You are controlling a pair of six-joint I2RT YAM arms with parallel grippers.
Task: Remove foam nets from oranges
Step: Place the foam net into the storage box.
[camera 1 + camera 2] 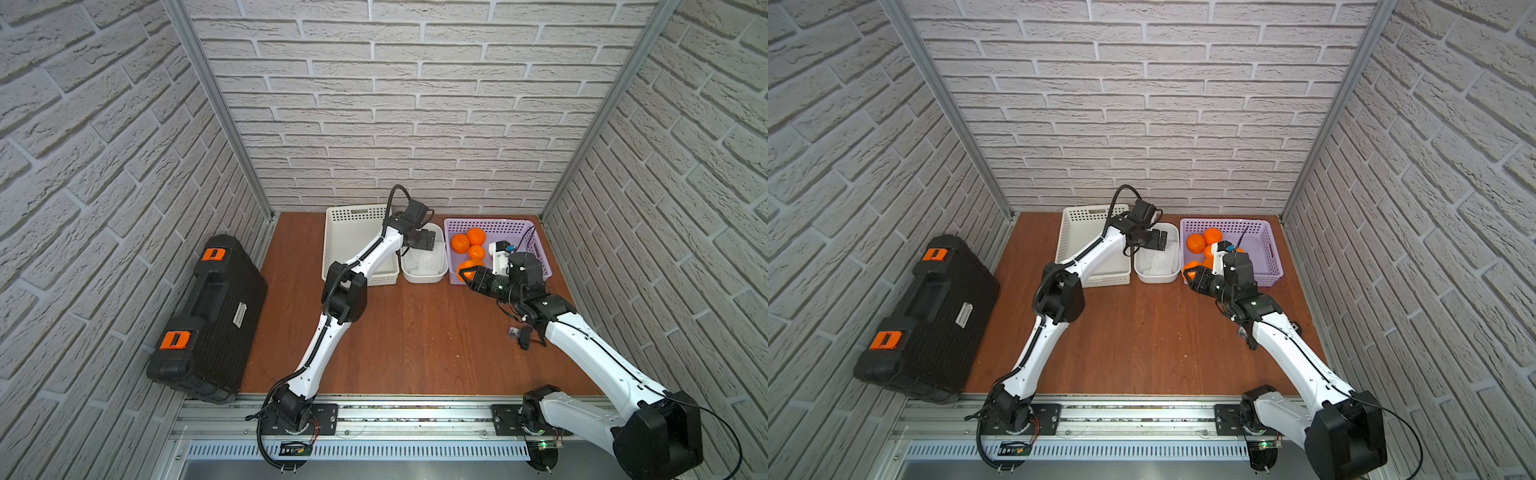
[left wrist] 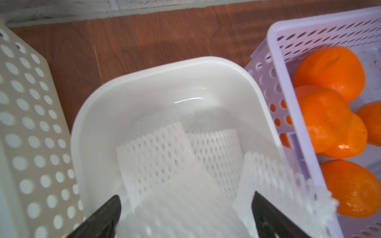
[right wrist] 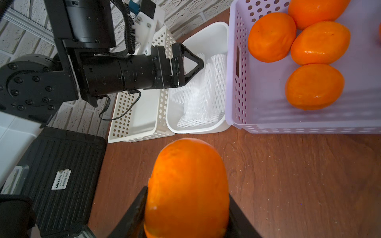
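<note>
My left gripper (image 1: 428,242) (image 2: 185,201) hangs over the white tub (image 1: 424,280) with its jaws wide apart, open. A blurred white foam net (image 2: 185,210) lies below and between its fingers, on top of other foam nets (image 2: 156,152) (image 3: 203,92) piled in the tub. My right gripper (image 1: 467,275) (image 3: 187,194) is shut on a bare orange (image 3: 187,181) (image 1: 1191,272), held well above the table by the front left corner of the purple basket (image 1: 498,226). Several bare oranges (image 1: 460,243) (image 3: 314,86) lie in that basket.
A white perforated basket (image 1: 353,214) stands left of the tub, partly under my left arm. A black case with orange latches (image 1: 208,320) lies at the table's left edge. A small black part (image 1: 524,336) lies on the wood beside my right arm.
</note>
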